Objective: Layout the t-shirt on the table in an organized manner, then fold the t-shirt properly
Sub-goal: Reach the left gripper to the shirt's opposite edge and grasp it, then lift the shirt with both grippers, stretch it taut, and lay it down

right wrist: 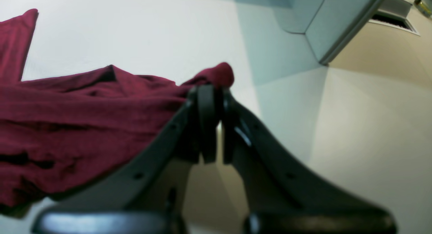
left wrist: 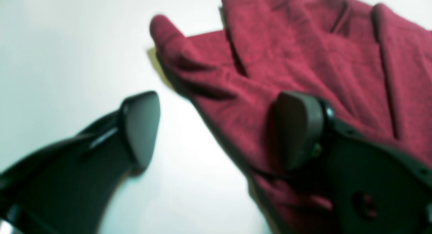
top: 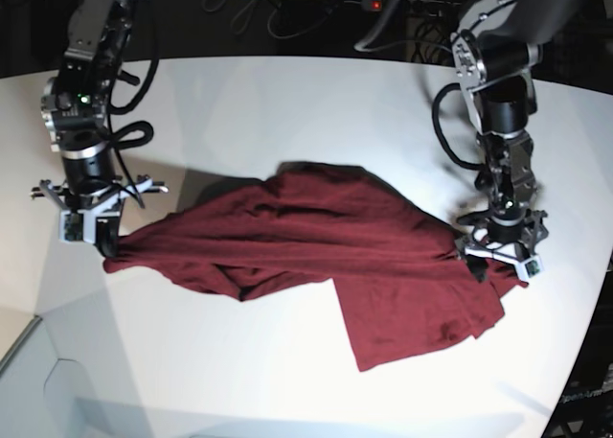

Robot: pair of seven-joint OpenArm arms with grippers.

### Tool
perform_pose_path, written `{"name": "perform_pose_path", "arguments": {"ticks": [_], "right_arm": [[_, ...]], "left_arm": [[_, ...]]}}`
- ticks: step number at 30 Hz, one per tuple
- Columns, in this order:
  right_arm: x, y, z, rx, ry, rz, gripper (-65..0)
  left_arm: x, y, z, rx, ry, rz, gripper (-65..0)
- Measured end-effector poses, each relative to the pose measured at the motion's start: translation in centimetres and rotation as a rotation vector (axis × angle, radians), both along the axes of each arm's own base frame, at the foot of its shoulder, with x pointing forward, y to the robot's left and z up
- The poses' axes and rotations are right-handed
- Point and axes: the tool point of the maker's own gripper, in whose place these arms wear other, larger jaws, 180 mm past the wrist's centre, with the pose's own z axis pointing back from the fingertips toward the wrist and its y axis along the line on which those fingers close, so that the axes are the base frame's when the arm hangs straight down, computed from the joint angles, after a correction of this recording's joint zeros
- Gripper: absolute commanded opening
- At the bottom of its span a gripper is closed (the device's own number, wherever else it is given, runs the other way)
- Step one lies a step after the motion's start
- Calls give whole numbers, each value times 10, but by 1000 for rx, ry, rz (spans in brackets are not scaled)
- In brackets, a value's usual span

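Stretching across the white surface (top: 287, 103), the shirt (top: 316, 256) lies rumpled and half doubled between both arms, not yet flat. The right claw (right wrist: 212, 122) is clamped on one end of it, likely anchoring that end for a pull. The left claw (left wrist: 216, 129) stands apart astride the opposite edge, one pad over cloth, seemingly placed to grab there.
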Motion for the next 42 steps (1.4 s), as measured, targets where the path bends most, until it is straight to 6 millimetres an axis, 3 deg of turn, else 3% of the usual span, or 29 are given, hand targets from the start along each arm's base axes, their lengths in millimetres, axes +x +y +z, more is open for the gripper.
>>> {"name": "perform_pose_path", "arguments": {"ticks": [8,17,22,25,28,30,35,39,42], "right_arm": [[-1,0,-2,0,5,-1,-650],[0,0,-1,1,2,-1,-650],[7,-4,6,-19,-7,6,-650],[20,-6,24,-27,-59,3,-650],[33,-5,44,-26,-115,5,-650],[42,-7,58,-38,-150,8,-650],[71,-12,94,-34,-191,-9,-650],[104,-17,109,6,-182,-22,-650],[124,-23,117,12,-164,-27,-650]], "left_arm": [[-3,3,-2,-6,8,8,-650],[-4,4,4,-6,9,5,-649],[-9,24,56,-24,-140,66,-649],[-8,25,97,-54,-191,49,-649],[-2,22,152,-35,-307,14,-649],[-3,20,175,-20,-343,3,-649],[-2,16,203,0,-387,-14,-649],[11,16,221,-5,-428,-14,-648],[23,15,224,-25,-427,-14,-648]]}}
